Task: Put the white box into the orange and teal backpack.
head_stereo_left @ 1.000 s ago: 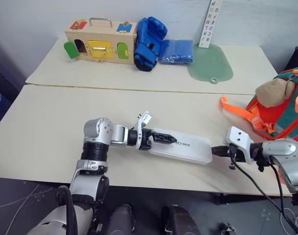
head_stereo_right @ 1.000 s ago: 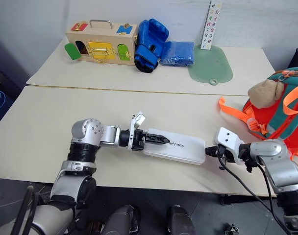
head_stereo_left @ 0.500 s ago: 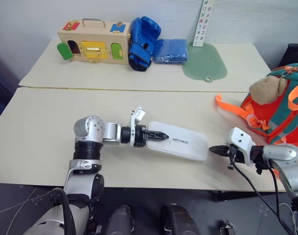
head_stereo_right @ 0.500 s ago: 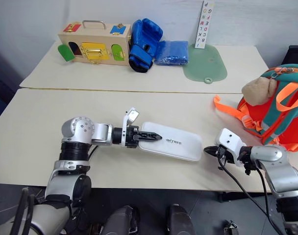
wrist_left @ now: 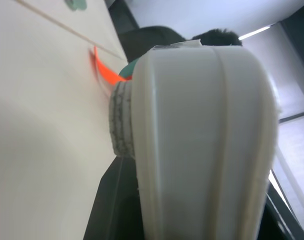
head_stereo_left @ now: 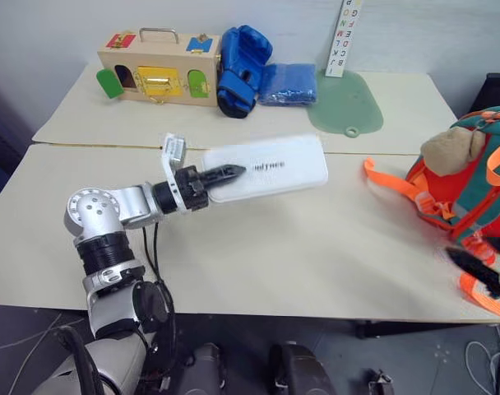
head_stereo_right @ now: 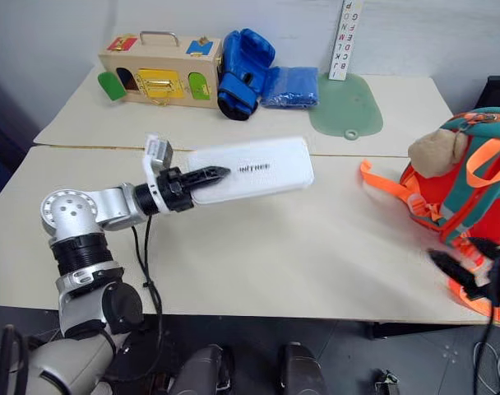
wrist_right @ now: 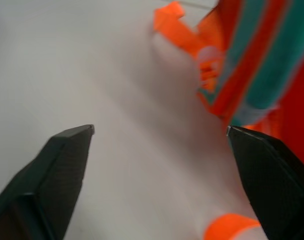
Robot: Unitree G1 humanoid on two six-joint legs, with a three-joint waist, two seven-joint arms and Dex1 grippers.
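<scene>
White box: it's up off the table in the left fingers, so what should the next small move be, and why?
Probably carry the white box toward the orange and teal backpack. The left gripper holds it by one end, clear of the table, while the backpack sits at the table's right edge. The right gripper, fingers open beside the backpack, could first pull its opening wide.

Smooth plastic white box (head_stereo_left: 270,167); cloth orange and teal backpack (head_stereo_left: 472,185).

The flat white box (head_stereo_left: 266,168) is lifted above the table, well apart from the upright orange and teal backpack (head_stereo_left: 472,185).
</scene>
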